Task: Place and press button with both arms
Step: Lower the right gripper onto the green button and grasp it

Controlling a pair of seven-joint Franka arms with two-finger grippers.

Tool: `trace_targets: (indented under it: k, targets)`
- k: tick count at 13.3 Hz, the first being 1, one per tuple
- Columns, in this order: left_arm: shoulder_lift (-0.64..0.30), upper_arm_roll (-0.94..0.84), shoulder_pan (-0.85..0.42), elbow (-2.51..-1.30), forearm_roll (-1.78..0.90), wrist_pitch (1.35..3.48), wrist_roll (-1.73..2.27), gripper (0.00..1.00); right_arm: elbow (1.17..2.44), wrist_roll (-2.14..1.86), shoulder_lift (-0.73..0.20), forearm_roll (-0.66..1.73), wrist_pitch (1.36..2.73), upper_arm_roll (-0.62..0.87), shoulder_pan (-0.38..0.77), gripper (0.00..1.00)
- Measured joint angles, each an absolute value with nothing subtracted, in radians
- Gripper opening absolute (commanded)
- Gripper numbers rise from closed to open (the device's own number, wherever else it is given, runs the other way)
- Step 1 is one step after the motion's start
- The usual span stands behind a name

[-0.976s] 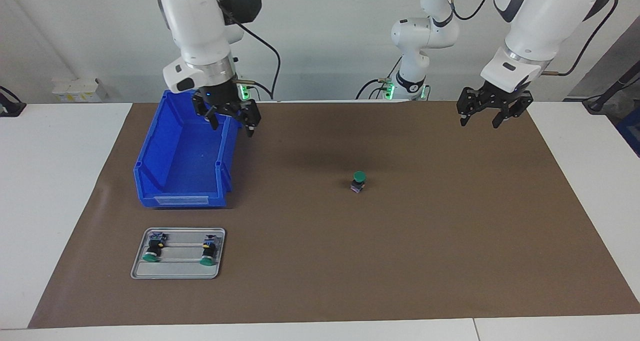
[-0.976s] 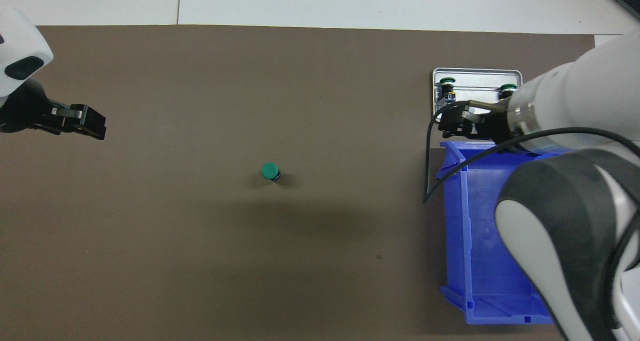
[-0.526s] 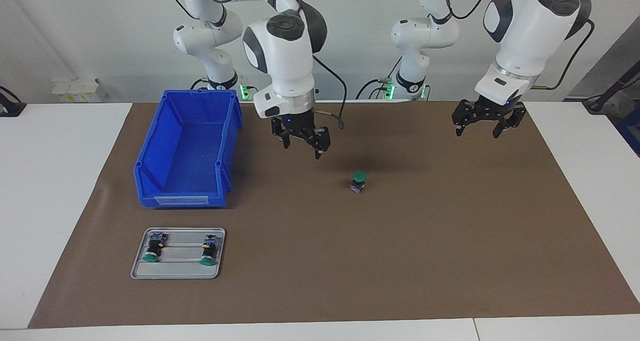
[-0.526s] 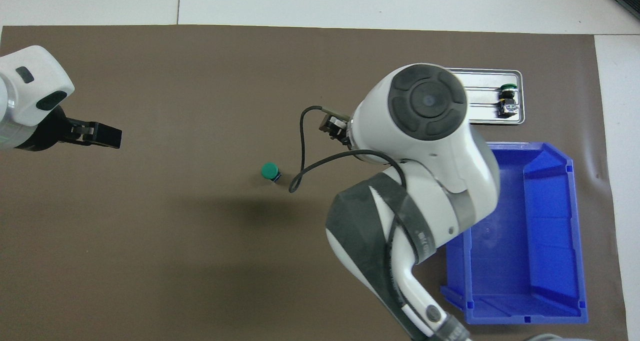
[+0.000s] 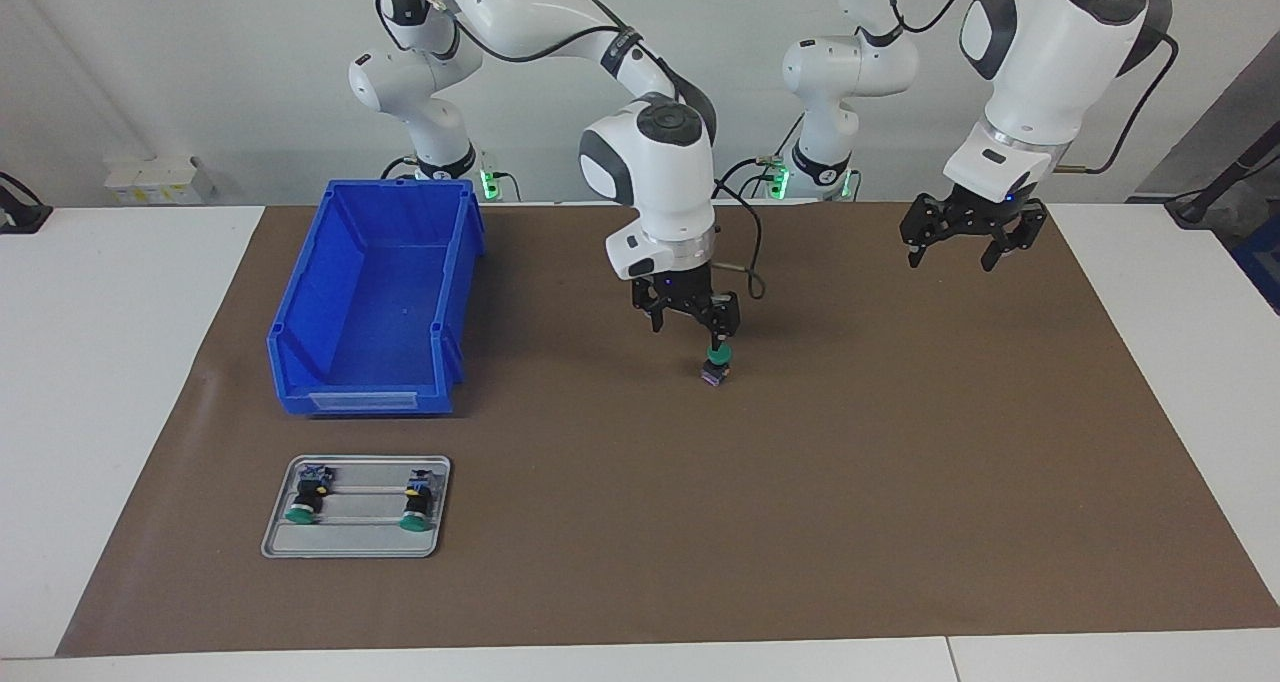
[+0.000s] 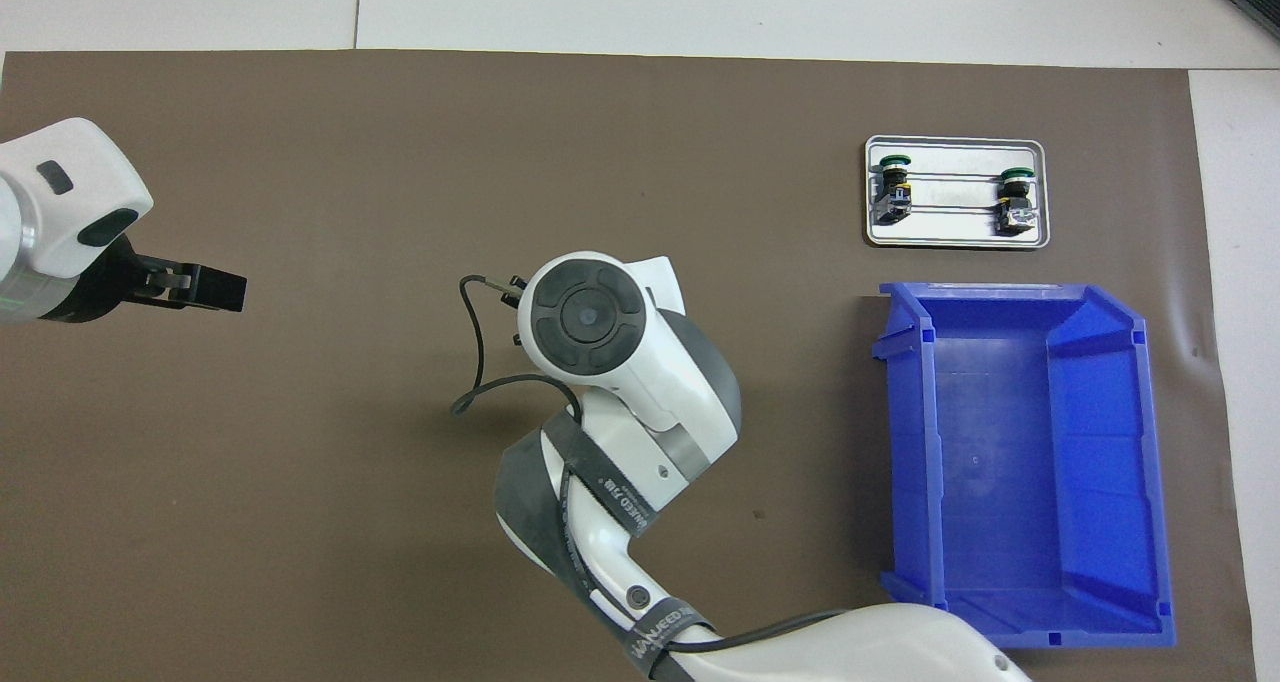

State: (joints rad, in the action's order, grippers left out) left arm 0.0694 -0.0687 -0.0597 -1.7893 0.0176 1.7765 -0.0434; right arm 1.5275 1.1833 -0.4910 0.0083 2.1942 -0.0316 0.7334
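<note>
1. Right pincer [image 5: 689, 324] hangs directly over the button [image 5: 716, 364] in the middle of the brown mat [image 5: 900, 482]; its fingers stand apart, and one fingertip looks close to the green cap in the facing view, though whether there is actual contact cannot be told from it.
2. From overhead, the right arm [image 6: 600, 362] covers both its own pincer and the button, so neither shows there.
3. Upright on the mat stands the button, green cap on top, toward the middle of the tabletop [image 5: 120, 362], well apart from the blue bin [image 5: 375, 302] and the tray [image 5: 355, 507].
4. Left pincer [image 5: 965, 237] hovers over the mat toward the left arm's end of the tabletop, jaws spread wide and holding nothing; the left arm [image 5: 1040, 62] waits there.
5. The blue bin sits on the mat toward the right arm's end, nothing visible inside it.
6. The small grey metal tray lies farther from the robots than the bin, at the same end of the mat.
7. Two more buttons lie in the tray on their sides, one [image 5: 304, 500] toward each end, the other [image 5: 415, 507] matching it, green caps pointing away from the robots.
8. Both appear in the overhead view too, apart from each other.
</note>
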Motion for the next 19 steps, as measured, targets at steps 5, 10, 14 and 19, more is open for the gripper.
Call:
trace_targets:
  k: [5,10,14,19]
  targets:
    - [0.069,-0.068,-0.06,-1.789,0.018,1.777,-0.043,1.0,1.507,1.188,-0.585,-0.02,2.299,-0.034,0.775,1.0]
    - [0.069,-0.068,-0.06,-1.789,0.018,1.777,-0.043,1.0,1.508,1.188,-0.612,-0.031,2.355,-0.036,0.775,1.0]
    - [0.069,-0.068,-0.06,-1.789,0.018,1.777,-0.043,1.0,1.526,1.189,-0.623,-0.031,2.365,-0.037,0.777,1.0]
    - [0.069,-0.068,-0.06,-1.789,0.018,1.777,-0.043,1.0,1.552,1.192,-0.625,-0.031,2.385,-0.037,0.778,0.77]
